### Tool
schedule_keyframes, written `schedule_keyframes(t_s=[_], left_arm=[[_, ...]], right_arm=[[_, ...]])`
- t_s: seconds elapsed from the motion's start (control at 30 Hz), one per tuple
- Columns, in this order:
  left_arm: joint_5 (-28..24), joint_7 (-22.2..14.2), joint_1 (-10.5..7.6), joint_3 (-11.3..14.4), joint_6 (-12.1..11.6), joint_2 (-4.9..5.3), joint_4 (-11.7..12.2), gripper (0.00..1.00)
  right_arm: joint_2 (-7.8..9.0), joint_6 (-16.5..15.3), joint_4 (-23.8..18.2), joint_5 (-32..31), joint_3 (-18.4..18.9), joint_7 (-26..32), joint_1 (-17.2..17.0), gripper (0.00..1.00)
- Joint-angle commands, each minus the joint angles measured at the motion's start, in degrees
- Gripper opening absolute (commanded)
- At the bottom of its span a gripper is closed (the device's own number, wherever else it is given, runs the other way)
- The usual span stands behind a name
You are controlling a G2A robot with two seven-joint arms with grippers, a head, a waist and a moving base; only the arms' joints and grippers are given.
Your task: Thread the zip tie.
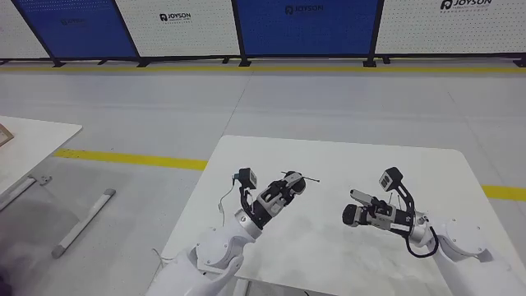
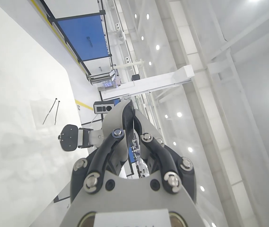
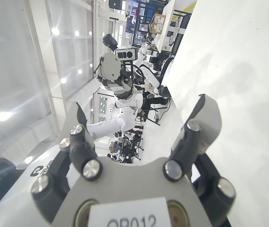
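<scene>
Overhead, the left gripper (image 1: 288, 187) is pressed together over the white desk (image 1: 345, 152). One zip tie is held in the left gripper, and the right gripper (image 1: 352, 204) faces it, spread.

Left wrist: left gripper (image 2: 129, 111) closed, zip ties (image 2: 57, 112) flat on the desk (image 2: 18, 83).

Right wrist: right gripper (image 3: 141, 107) wide apart, empty, with a printed white label (image 3: 127, 211) on its base.

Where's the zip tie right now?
In the top view, the zip tie is above the white table, held in the left gripper.
</scene>
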Motion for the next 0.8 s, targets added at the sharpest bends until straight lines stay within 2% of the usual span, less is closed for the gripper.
schedule_keyframes(t_s=[0.0,0.23,0.3,0.43,0.67,0.77], left_arm=[[0.00,0.00,0.00,0.00,0.00,0.00,0.00,0.00],[0.08,0.07,-0.08,0.00,-0.03,-0.03,-0.21,0.00],[0.92,0.69,-0.16,-0.25,-0.94,-0.12,-0.87,0.00],[2.62,2.45,0.84,-0.99,-5.73,-0.34,-4.35,0.00],[4.27,2.49,2.26,-2.50,-5.73,-1.27,-11.94,0.00],[2.48,1.14,3.45,-3.27,-5.73,-1.95,-14.38,0.00]], right_arm=[[0.00,0.00,0.00,0.00,0.00,0.00,0.00,1.00],[0.00,0.00,0.00,0.00,0.00,0.00,0.00,1.00],[0.00,0.00,0.00,0.00,0.00,0.00,0.00,1.00],[0.00,0.00,0.00,0.00,0.00,0.00,0.00,1.00],[0.00,0.00,0.00,0.00,0.00,0.00,0.00,1.00],[0.00,0.00,0.00,0.00,0.00,0.00,0.00,1.00]])
